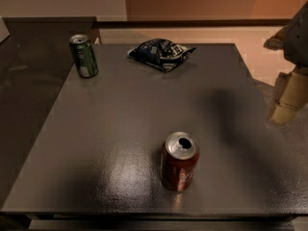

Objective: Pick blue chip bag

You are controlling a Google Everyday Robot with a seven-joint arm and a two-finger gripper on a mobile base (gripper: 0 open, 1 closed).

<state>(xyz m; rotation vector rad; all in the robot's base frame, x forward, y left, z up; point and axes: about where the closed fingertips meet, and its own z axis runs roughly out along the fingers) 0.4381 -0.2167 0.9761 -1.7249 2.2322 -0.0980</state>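
Observation:
The blue chip bag (161, 53) lies flat near the far edge of the grey table (120, 124), a little right of the middle. It is crumpled dark-blue foil with white and black markings. My gripper (287, 97) is at the right edge of the view, out past the table's right side. It hangs well to the right of the bag and nearer to me, and it touches nothing.
A green soda can (84, 55) stands upright at the far left of the table. A red soda can (179, 161) stands upright near the front, its top opened. A dark counter (29, 71) adjoins the table on the left.

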